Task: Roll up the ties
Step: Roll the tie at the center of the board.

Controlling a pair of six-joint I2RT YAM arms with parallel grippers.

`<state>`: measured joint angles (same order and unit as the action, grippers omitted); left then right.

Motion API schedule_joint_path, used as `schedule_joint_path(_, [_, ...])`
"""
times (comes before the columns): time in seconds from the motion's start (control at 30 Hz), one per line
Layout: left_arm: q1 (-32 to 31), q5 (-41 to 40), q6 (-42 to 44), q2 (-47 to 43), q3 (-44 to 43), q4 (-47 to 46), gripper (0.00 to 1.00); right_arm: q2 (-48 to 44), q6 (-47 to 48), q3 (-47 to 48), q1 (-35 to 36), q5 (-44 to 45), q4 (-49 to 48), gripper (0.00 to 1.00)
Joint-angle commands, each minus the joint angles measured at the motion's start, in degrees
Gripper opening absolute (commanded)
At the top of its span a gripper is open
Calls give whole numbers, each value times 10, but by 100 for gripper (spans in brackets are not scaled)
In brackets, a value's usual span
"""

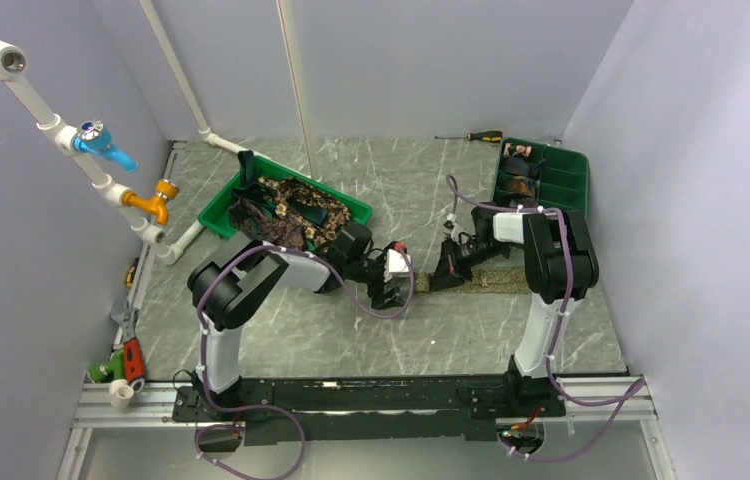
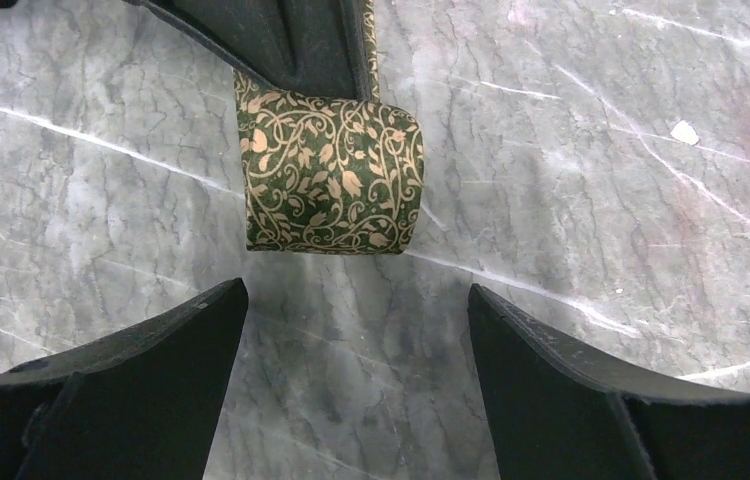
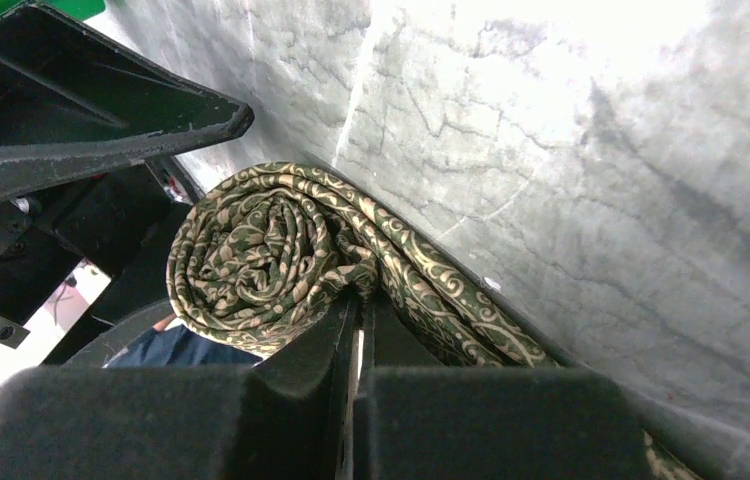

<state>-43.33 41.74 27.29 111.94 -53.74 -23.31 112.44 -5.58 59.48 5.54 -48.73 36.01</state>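
Tie spiral shows right wrist only.

Two green trays, one heap of loose ties, one part-rolled tie, one screwdriver, two arms.

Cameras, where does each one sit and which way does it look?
Top external: high behind the arms, looking down at the table; both arms show whole.
Left wrist: on the left arm, looking down at the rolled tie; the open left gripper frames the bottom.
Right wrist: on the right arm, looking low along the table; the right gripper pinches the rolled tie.
Shared: both wrist views show the same rolled tie.
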Motion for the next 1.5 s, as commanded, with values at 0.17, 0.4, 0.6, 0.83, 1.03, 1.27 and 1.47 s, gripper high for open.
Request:
schedule_joint_path(0.17, [-27,-18,4,25,-46,-53,88,39,38,15,-9,84,15,0])
schedule_joint_path(0.4, [-46,-45,3,53,-77,-44,81,35,68,12,3,64,28,0])
schedule_joint_path(0.6, [-50,-41,29,39,-57,8,38,5,63,-3,32,31,8,0])
schedule_joint_path(0.83, [-19,-18,-41,-6,9,98,20,-100,57,-15,35,-7,-11,15])
schedule_joint_path(1.03, [-14,-19,-68,2,11,121,20,-112,29,-6,36,-9,-16,24])
schedule_joint_path(1.27, [-14,-70,-114,20,-31,160,22,-118,-6,-5,61,-45,-41,55])
schedule_joint_path(1.47, [-15,-86,-110,25,-42,175,23,-79,-35,12,73,-42,-65,54])
